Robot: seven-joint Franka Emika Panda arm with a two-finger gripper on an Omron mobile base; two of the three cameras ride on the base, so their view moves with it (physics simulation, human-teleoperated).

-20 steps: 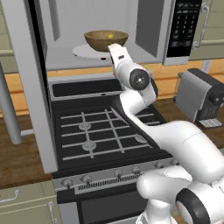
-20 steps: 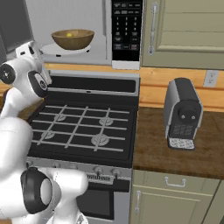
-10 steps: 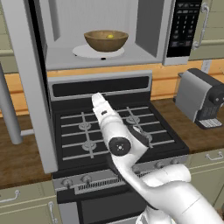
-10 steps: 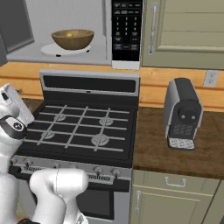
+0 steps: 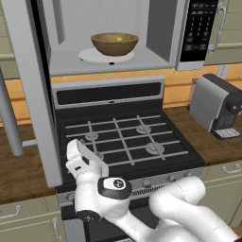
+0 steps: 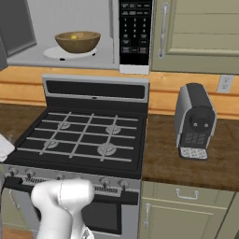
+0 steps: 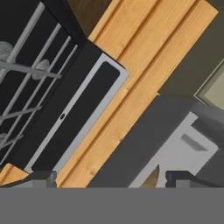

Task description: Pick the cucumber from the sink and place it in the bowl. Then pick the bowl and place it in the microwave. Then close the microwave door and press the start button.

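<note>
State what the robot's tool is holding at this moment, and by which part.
Nothing: the tool is open and empty, while the bowl sits in the microwave.

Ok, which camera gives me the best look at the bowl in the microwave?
The left base view: the bowl sits large and unobstructed on the turntable, cucumber inside. The right base view shows it about the same size, from the side. The hand view catches just a brown sliver, too little to judge.

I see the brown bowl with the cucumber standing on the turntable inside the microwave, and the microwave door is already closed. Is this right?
Not quite. The bowl with the cucumber does stand on the turntable inside the microwave, but the microwave door is open, swung out to the left. The left base view shows it.
</note>
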